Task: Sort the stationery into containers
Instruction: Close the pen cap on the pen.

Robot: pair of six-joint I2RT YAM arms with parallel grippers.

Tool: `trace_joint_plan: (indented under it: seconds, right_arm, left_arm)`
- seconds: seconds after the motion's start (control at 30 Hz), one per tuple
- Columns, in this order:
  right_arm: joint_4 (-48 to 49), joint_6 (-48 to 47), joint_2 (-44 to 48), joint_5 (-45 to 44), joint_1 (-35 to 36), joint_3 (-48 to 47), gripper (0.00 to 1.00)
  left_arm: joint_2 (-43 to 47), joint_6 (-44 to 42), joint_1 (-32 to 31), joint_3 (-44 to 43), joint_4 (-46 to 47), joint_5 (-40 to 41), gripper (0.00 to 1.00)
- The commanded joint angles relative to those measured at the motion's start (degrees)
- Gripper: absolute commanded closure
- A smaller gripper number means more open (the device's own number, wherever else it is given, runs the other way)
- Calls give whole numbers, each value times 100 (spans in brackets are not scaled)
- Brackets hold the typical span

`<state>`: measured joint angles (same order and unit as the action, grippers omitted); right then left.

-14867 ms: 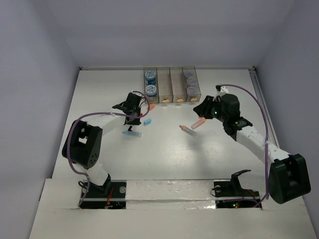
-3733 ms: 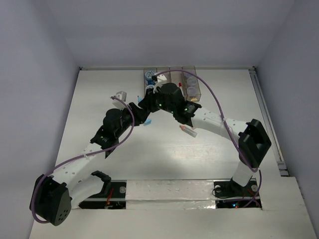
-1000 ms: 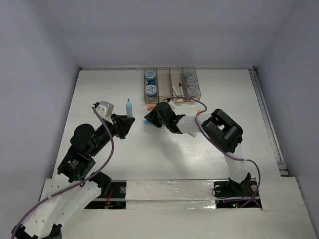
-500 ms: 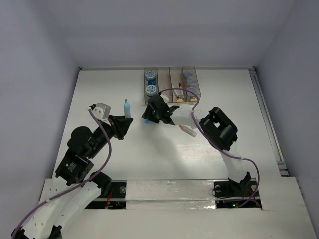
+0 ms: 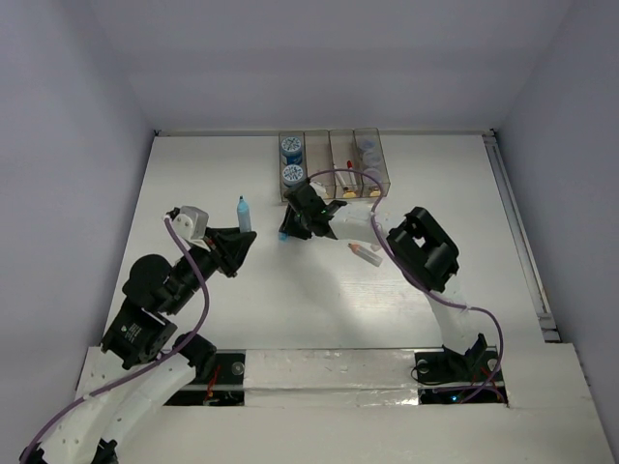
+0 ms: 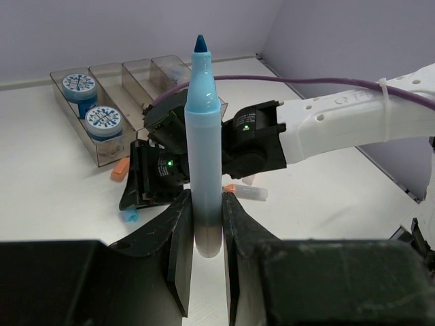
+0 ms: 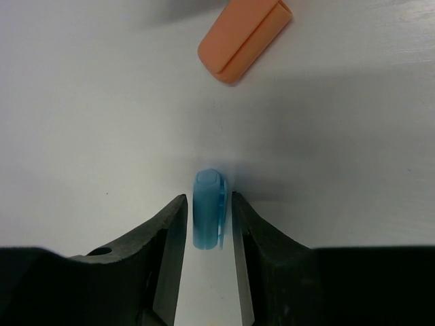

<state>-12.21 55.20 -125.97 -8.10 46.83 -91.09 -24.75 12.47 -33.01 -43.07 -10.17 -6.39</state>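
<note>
We see the left gripper (image 6: 206, 198) clenched on a light-blue marker (image 6: 205, 122). The marker stands upright between the fingers with its bare tip pointing up. In the top view this gripper (image 5: 241, 238) is raised over the table (image 5: 193, 174), left of the centre, with the marker (image 5: 245, 211) rising from it.

The right gripper (image 7: 208, 197) is down at the table surface just near of the bins (image 5: 317, 159). A light-blue cap (image 7: 207, 221) lies on the table between its two fingers. The jaws stand narrowly on either side of the cap. We cannot tell whether they press on it.

An orange cap (image 7: 245, 41) lies loose a little beyond the blue one, apart from it. A pink stick (image 5: 366, 251) lies on the table to the right of the right gripper (image 5: 287, 232).

In the bins, two blue-topped rolls (image 5: 292, 161) fill the leftmost one. A red-capped marker (image 5: 346, 174) is in the third, and purple pieces (image 5: 368, 155) sit in the rightmost.
</note>
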Motion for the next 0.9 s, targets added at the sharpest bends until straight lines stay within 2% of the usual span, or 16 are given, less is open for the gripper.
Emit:
trace_joint_plan:
  seconds: [0.0,0.2,0.23,0.3,0.33,0.43,0.57,0.7,0.87]
  right_arm:
    - [-713,-159,-357,194,-7,-40,63]
    - [-660,-176,-446,265,-7,-102,68]
    - [-643,-202,-437,265,-7,-85,76]
    - [-555,-255,-349,265,-7,-23,82]
    - [-485,-316,-297,256,-7,29,90]
    - [234,-492,168,300,-7,529,99]
    - [1559,-764,985,677,-7,1224,100]
    - [2396,-1142,1978,1266,-7,1813,100]
    - [2907,-1942,3321,1486,-129,2349,100]
  left_arm:
    - [172,-60,-38,9,218,76,100]
    - [120,-60,-38,18,226,50,100]
    - [111,-69,-38,9,226,42,100]
    - [94,-60,-38,18,226,68,100]
    - [76,-60,-38,18,218,85,100]
    - [93,-61,-38,18,270,86,100]
    - [111,1,-38,70,463,-168,100]
    - [-213,220,-38,62,700,-606,100]
    - [-767,519,-38,-184,1262,-1214,100]
